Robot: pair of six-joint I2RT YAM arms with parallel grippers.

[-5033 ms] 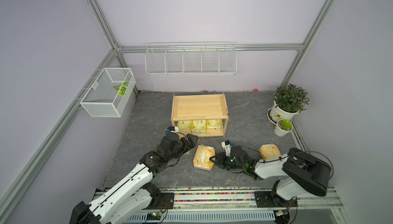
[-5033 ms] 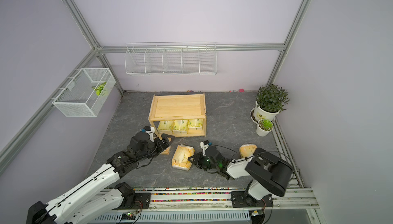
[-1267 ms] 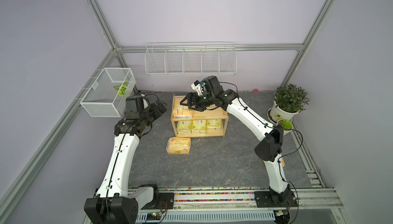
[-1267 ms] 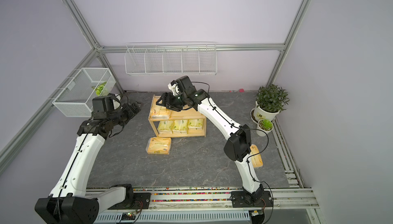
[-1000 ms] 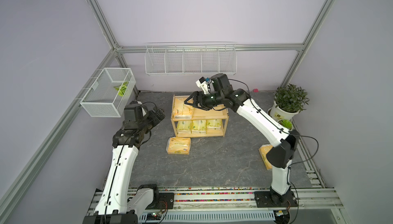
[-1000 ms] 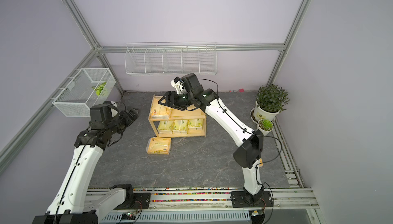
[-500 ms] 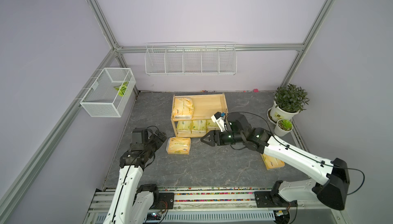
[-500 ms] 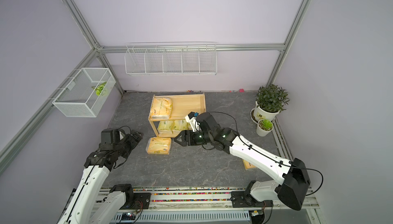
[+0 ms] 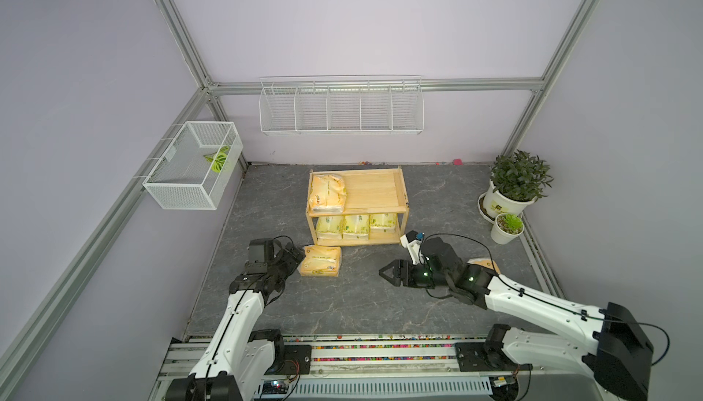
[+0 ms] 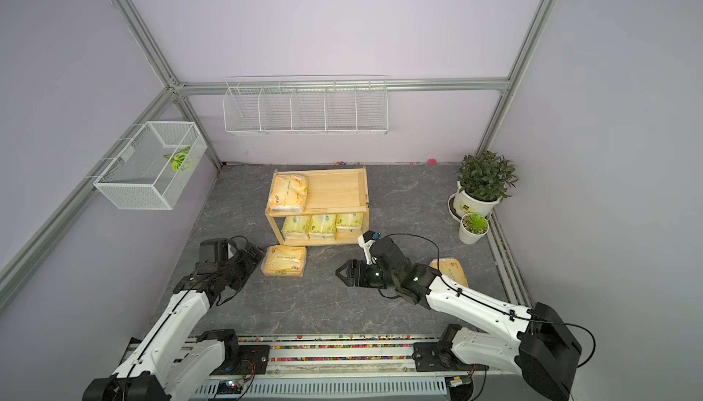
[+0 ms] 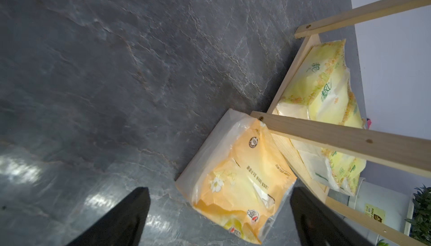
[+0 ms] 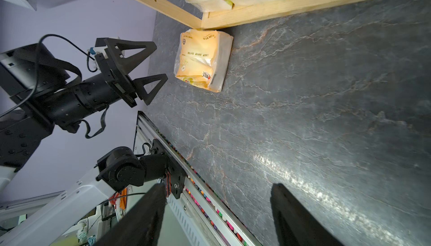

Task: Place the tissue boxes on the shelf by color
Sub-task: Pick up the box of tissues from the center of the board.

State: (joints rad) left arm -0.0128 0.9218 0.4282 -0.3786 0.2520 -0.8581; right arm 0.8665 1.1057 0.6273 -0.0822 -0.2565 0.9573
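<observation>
The wooden shelf (image 9: 384,190) (image 10: 342,190) holds one orange tissue box (image 9: 326,193) (image 10: 287,193) on its top tier. Three yellow-green tissue boxes (image 9: 355,226) (image 10: 321,226) stand on the lower tier. Another orange box (image 9: 320,260) (image 10: 284,260) (image 11: 235,181) (image 12: 200,60) lies on the floor at the shelf's front left leg. My left gripper (image 9: 295,260) (image 10: 255,256) (image 11: 220,193) is open just left of it, jaws either side of its near end, apart from it. My right gripper (image 9: 392,271) (image 10: 348,271) (image 12: 218,186) hangs open and empty over the floor. A third orange box (image 9: 485,264) (image 10: 450,271) lies half hidden behind the right arm.
Two potted plants (image 9: 511,186) (image 10: 481,186) stand at the right wall. A white wire rack (image 9: 340,106) hangs on the back wall and a mesh basket (image 9: 194,163) on the left wall. The base rail (image 12: 186,172) runs along the floor's front edge.
My right arm has drawn back from the shelf, its gripper now open. My left gripper has dropped closer to the orange box on the floor.
</observation>
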